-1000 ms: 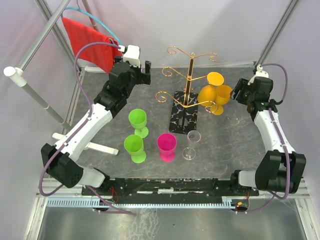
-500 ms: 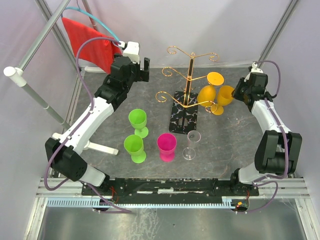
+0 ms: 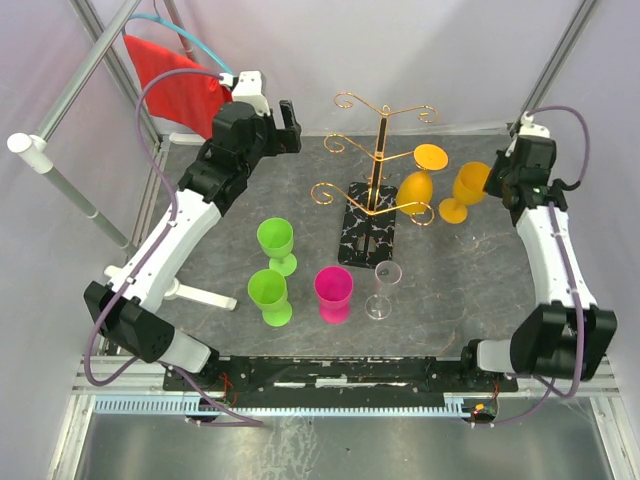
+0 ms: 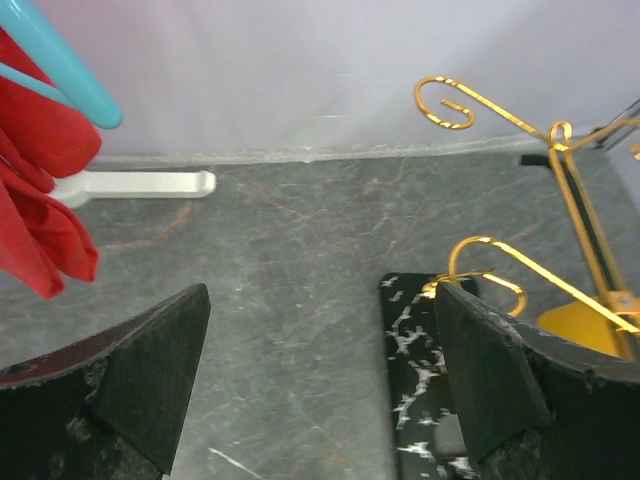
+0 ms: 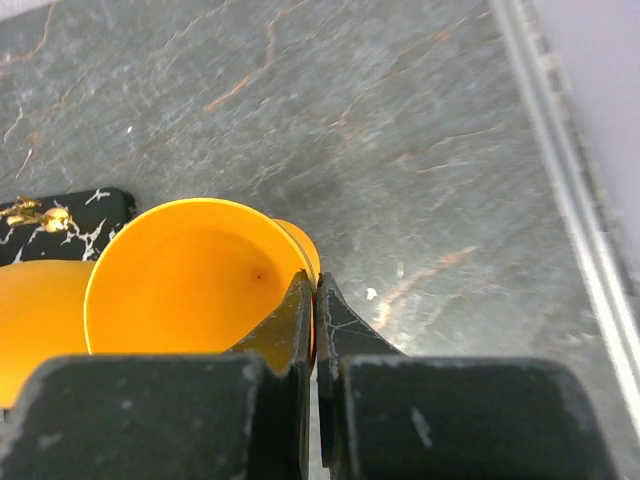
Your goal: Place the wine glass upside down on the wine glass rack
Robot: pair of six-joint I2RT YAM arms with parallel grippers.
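Observation:
The gold wire wine glass rack [image 3: 378, 150] stands on its black marble base [image 3: 366, 238] at mid-table. One orange wine glass [image 3: 416, 186] hangs upside down on a right-hand arm. A second orange wine glass [image 3: 470, 190] is held tilted just off the table to the right of the rack. My right gripper [image 5: 315, 285] is shut on its rim [image 5: 300, 262], one finger inside the bowl and one outside. At the back left, above the table, my left gripper [image 3: 290, 128] is open and holds nothing. Its wrist view looks at the rack's curled arms [image 4: 480, 110] and base [image 4: 415, 380].
Two green glasses [image 3: 275, 240] [image 3: 268, 293], a pink one [image 3: 333, 290] and a clear one [image 3: 385, 285] stand upright in front of the rack. A red cloth [image 3: 175, 85] hangs on a white stand at the back left. The table's metal edge [image 5: 560, 180] runs close on the right.
My right gripper has shut on the second orange glass's rim and drawn it to the right, away from the hanging one. The left arm has shifted slightly toward the back.

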